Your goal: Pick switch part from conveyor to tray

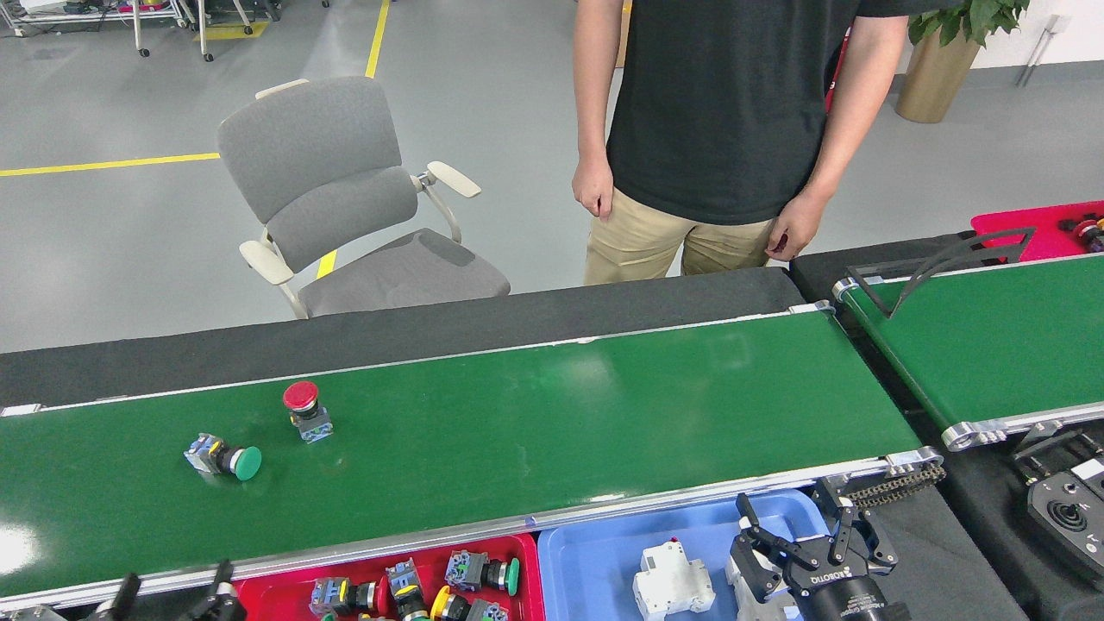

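Note:
The conveyor [535, 423] runs wide and green across the middle. On its left part stands a red-capped switch part [302, 410], and a green-capped switch part [223, 459] lies on its side just left of it. The red tray [276, 593] below the near rail holds several switch parts. Only the spread fingertips of my left gripper [172, 595] show at the bottom edge, left of the red tray, open with nothing between them. My right gripper [789, 522] is open over the blue tray [595, 552].
White breakers [671, 588] lie in the blue tray. A person [716, 129] stands behind the belt's far right, beside a grey chair [345, 198]. A second, shorter green belt [992, 336] with a black guide bar sits at right, with a red bin [1035, 226] behind it.

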Controlling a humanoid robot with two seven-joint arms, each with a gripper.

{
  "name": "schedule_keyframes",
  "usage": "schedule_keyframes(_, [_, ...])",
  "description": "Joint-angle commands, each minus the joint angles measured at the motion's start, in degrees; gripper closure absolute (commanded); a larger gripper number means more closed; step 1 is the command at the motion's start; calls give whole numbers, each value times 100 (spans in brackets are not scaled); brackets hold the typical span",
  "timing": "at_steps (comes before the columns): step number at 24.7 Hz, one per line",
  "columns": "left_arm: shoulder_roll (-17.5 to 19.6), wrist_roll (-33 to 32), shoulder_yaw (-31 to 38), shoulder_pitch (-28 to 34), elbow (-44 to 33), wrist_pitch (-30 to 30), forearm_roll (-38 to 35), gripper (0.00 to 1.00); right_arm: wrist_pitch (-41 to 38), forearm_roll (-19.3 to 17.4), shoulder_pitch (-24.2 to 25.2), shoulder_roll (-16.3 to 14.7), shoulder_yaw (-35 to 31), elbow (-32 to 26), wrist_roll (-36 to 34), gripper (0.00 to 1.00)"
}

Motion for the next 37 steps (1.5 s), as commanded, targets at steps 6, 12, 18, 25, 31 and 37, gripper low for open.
schedule_keyframes(6, [229,-477,24,-587,225,30,29,0,-19,8,-78,24,34,-87,-31,0])
schedule_keyframes(12, [458,-776,-73,-1492,1139,180,37,0,-10,8,-113,32,51,-87,-22,0])
schedule_keyframes(18, [651,-776,-117,-2116,1965,180,37,0,8,0,-113,32,43,-87,-14,0])
schedule_keyframes(25, [889,-776,-117,-2793,2923,197,46,0,8,0,-104,-3,43,-87,-14,0])
schedule_keyframes(31, [1223,-714,-407,-3338,3732,918,37,3,-10,0,-131,-12,51,-78,-14,0])
schedule_keyframes(37, [1170,-696,-556,-3461,4022,1551,55,34,-19,0,-183,6,51,-78,-14,0])
